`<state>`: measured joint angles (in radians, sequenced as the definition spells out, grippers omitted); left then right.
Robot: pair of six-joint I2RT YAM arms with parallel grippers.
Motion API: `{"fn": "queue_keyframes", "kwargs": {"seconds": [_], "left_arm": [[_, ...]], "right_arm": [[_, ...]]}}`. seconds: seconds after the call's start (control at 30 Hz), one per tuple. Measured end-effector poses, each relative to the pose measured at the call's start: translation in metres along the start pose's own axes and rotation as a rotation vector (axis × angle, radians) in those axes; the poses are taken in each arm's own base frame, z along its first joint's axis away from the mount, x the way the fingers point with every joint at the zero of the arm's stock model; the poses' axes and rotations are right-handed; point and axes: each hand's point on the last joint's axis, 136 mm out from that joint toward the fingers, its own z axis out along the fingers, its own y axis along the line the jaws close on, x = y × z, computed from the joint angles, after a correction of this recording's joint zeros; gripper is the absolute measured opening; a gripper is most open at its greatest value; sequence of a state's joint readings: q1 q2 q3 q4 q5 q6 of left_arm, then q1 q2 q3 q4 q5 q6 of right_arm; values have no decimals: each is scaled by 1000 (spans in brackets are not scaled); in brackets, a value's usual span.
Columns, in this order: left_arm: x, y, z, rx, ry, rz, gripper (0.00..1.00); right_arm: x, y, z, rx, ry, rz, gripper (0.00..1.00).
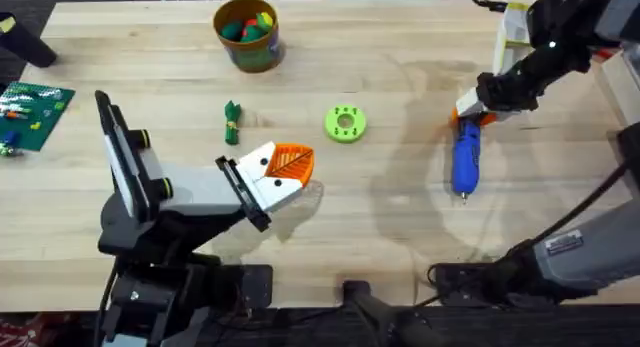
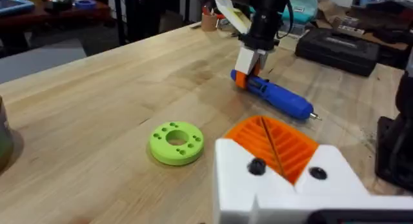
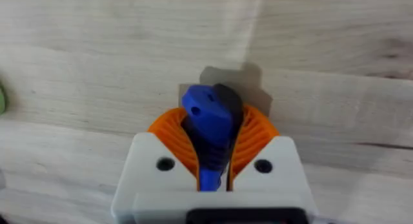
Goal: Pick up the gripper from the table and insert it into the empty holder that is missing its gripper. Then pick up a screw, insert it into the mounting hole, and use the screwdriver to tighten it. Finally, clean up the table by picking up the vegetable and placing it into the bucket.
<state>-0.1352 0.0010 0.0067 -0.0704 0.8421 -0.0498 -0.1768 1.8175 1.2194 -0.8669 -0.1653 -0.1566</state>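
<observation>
- Nearest the overhead camera, in the lower left of the frame, the left gripper (image 1: 287, 177) with white fingers and orange ribbed pads is seen above the bare pale wooden table (image 1: 400, 237); its pads appear pressed together with nothing between them.
- The blue pen-shaped electric screwdriver (image 1: 466, 159) is found in the right part of the overhead frame, lying on the wood with its thin metal bit pointing toward the lower edge.
- Its back end is pinched by the right gripper (image 1: 470, 114), and in the right wrist view the blue body (image 3: 210, 130) is seen clamped between the orange ribbed pads (image 3: 253, 137).
- In the left wrist view the same screwdriver (image 2: 279, 98) is seen at upper right, held at its back end by the right gripper (image 2: 248, 69).
- The bright green flat ring with holes (image 1: 345, 124) lies at the frame's centre, well apart from the screwdriver.
- The small dark-green knotted toy vegetable (image 1: 232, 122) lies left of the ring, on the table.
- The round yellow-orange bucket with a dark teal band (image 1: 247, 34) stands at upper centre-left, with coloured items inside.
- A green board of small parts (image 1: 32, 112) lies at the left edge.
</observation>
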Motion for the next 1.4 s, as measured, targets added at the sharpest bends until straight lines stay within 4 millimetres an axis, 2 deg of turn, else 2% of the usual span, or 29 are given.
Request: {"fn": "queue_keyframes", "kwargs": {"seconds": [0.43,0.5,0.53,0.87,1.2,1.23,1.27,1.4], "left_arm": [[0,0,0,0,0,0,13],[0,0,0,0,0,0,13],[0,0,0,0,0,0,13],[0,0,0,0,0,0,13],[0,0,0,0,0,0,13],[0,0,0,0,0,0,13],[0,0,0,0,0,0,13],[0,0,0,0,0,0,13]], "right_arm": [[-16,1,0,-4,-65,-15,179],[-19,1,0,-3,-78,-16,39],[-20,1,0,-4,-82,-16,24],[-23,-7,0,59,-89,-18,29],[-30,1,2,95,-104,-61,29],[-30,1,2,96,-104,-59,49],[-30,1,2,95,-104,-55,155],[-30,1,1,98,-106,-55,703]]}}
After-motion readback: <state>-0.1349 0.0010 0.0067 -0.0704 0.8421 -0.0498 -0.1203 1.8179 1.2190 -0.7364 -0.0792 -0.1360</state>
